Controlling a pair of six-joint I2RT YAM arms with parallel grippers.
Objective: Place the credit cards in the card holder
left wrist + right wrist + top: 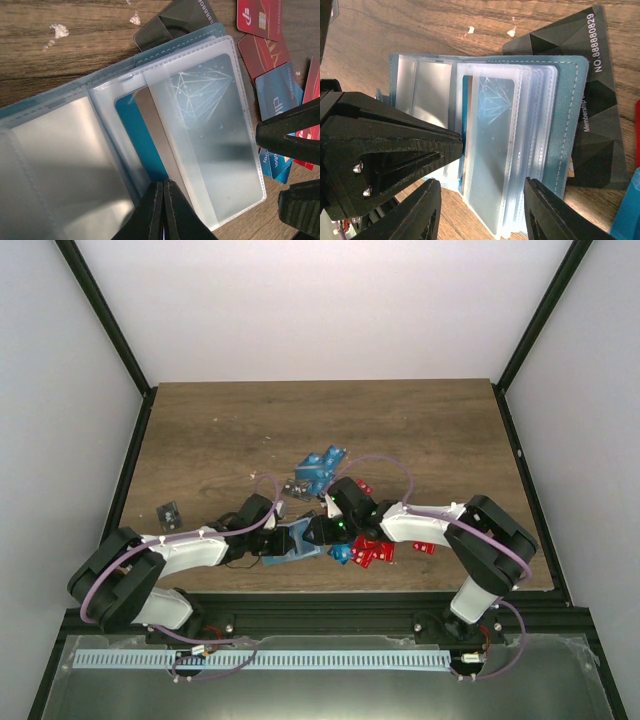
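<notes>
Card holder (290, 542) lies open on the surface (220, 430), low and just left of centre in the overhead view, between the tips of the two arms. Its clear sleeves fan out. A patterned card (492, 100) sits in one pocket, with its blue edge (131, 132) and silvery stripe showing beside the pattern. A black card (600, 100) lies under the holder's corner at the upper right of the right wrist view. Loose credit cards (378, 552) lie just right of the holder, with a blue pile (320, 468) above it.

The left gripper (164, 192) has its jaws pressed together on the near edge of a sleeve. I cannot tell whether a card edge is nipped too. The right gripper (482, 186) has its jaws apart, straddling the lower edge of the sleeves, and carries no card.

The main risk is probably the pinch. The sleeve looks thin and slick, so a tug could pull it free and let the pages flop over the pocket. The holder is light and rests partly on the black card, so a push from the right could slide or turn it. The patterned card could buckle or back out if pressed off-line. If the right jaws close here, they could catch several sleeves at once. The two tips also work very near each other and could knock together.
</notes>
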